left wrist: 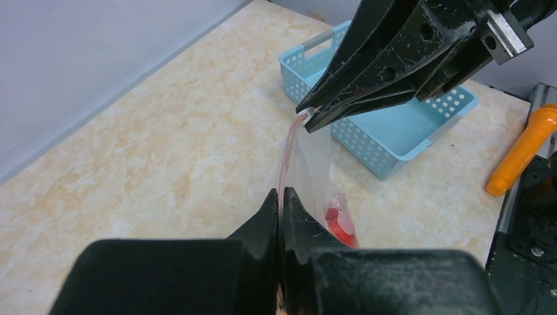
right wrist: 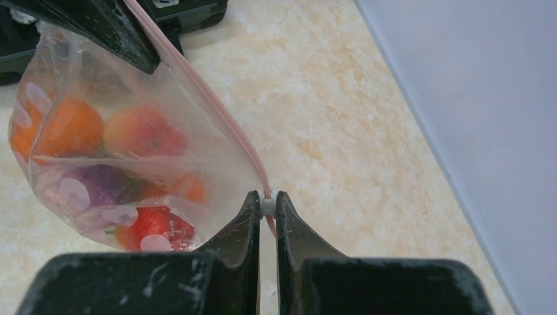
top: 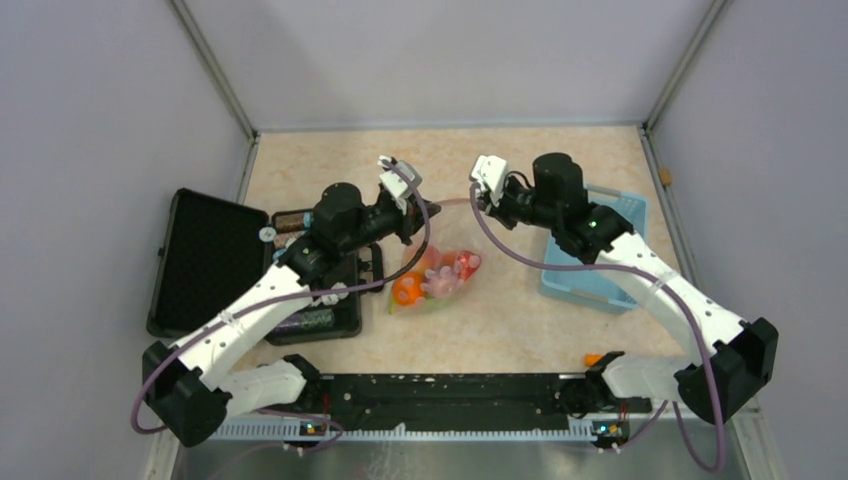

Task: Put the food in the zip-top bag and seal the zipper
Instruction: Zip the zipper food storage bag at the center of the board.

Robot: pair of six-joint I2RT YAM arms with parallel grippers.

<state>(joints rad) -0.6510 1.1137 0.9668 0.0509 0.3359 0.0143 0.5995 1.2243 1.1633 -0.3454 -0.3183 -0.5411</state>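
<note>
From above, your left arm [top: 270, 300] covers much of the open black hard case [top: 200, 255] at nine o'clock; the right arm [top: 660, 285] hides part of the light-blue perforated plastic basket [top: 578, 290] at three. The small glossy toy fruits [top: 432, 280] blur together inside the clear crinkly zip-top bag [top: 452, 235]. In the left wrist view the black left claw [left wrist: 281, 199] blocks the bag's lower half.

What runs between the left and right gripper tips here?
The zipper, stretched from left gripper to right gripper, with the zip-top bag of food hanging beneath; clearest in the right wrist view.
</note>
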